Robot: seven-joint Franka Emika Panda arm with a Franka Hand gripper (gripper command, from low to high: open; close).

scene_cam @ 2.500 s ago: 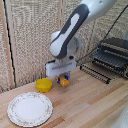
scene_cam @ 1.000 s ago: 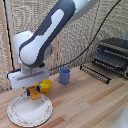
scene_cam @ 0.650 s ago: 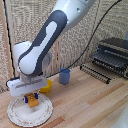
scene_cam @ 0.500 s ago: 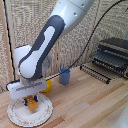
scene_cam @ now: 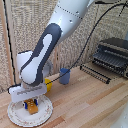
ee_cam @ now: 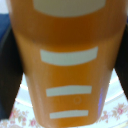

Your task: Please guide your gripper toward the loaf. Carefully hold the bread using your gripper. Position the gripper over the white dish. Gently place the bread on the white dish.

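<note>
We see a light wooden plank table (scene_cam: 90, 100) in front of a pale woven-textured wall panel (scene_cam: 30, 20).

The fingers (scene_cam: 26, 104) are blue-tipped and short, closed on the loaf (scene_cam: 32, 107), which stands between them with its lower end on or just above the white dish (scene_cam: 45, 113); we cannot tell whether it touches. The loaf is orange-brown and oblong. In the wrist view it fills most of the frame (ee_cam: 67, 65), smooth-surfaced, with pale rectangular bars across its length; no readable writing on it.

The gripper (scene_cam: 29, 105) is a white boxy block. We see dark markings along its upper part, too small to read. Above it the arm (scene_cam: 50, 45) is bulky, glossy white shell with a dark grey joint section.

The white dish is round. In the wrist view its rim (ee_cam: 20, 117) shows a small floral pattern in pink and brown.

A yellow bowl (scene_cam: 48, 82) sits just behind the gripper, mostly hidden. A blue cup (scene_cam: 65, 76) stands near it, toward the exterior view's right. A black cable (scene_cam: 92, 37) runs down from the top. Well apart at the exterior view's right, a dark wire rack (scene_cam: 97, 72) lies in front of a black box-shaped appliance (scene_cam: 112, 52).
</note>
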